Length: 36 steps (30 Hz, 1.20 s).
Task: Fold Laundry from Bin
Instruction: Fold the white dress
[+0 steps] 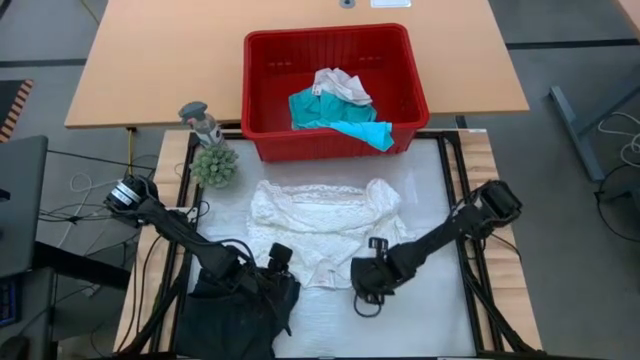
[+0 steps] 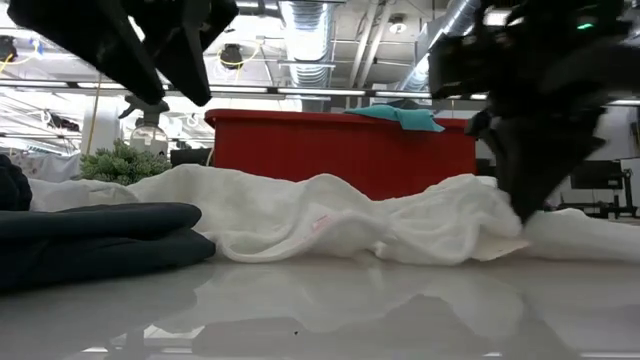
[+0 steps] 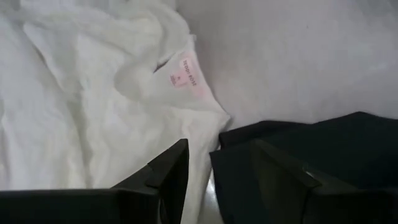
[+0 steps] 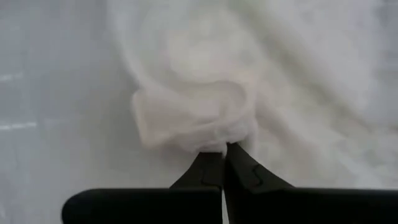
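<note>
The white lacy garment [image 1: 322,228] lay spread at the centre of the high view, just below the red bin [image 1: 335,92], where a teal piece [image 1: 335,116] and another white one [image 1: 343,84] waited. It looked light, soft and floppy, likely to sag and slip, so its edges seemed the best hold. My right gripper [image 4: 224,160], at the garment's lower right, had its jaws pinched shut on a bunched fold of the hem. My left gripper [image 3: 198,168], at lower left, hung half open over the hem beside the black garment [image 1: 235,310], gripping nothing.
</note>
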Tool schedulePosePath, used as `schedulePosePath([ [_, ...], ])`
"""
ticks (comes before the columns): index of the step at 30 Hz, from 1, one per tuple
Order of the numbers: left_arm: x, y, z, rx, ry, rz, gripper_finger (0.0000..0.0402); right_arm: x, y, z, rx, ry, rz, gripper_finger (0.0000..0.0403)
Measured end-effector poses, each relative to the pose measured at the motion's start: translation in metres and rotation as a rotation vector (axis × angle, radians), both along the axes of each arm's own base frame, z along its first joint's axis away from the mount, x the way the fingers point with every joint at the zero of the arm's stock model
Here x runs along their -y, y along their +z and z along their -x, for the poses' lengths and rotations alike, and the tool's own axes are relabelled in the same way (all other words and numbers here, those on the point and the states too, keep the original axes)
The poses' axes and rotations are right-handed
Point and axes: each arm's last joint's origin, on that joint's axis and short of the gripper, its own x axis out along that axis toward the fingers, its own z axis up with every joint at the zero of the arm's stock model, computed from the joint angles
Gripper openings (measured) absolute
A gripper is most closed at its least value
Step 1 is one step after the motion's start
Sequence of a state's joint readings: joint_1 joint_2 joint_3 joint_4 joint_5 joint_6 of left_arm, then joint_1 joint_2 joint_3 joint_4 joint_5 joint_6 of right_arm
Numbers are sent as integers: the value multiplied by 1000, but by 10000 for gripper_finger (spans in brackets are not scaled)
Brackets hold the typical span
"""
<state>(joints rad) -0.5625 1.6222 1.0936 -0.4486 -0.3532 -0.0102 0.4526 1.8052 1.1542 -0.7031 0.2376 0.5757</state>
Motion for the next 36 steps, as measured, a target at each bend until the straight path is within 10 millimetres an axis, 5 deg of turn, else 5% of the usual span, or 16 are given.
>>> schedulePosePath([
  [9,-15,-27,2,8,-43,-43,162,49,4,-15,-16,-71,34,19],
  [20,-48,-26,-19,56,38,-9,162,108,23,-24,44,-148,48,19],
  [28,-44,-35,-22,32,-38,-29,162,129,49,-18,129,-194,42,19],
  [36,-37,-60,-28,-29,-49,-60,162,130,51,-20,155,-180,37,19],
])
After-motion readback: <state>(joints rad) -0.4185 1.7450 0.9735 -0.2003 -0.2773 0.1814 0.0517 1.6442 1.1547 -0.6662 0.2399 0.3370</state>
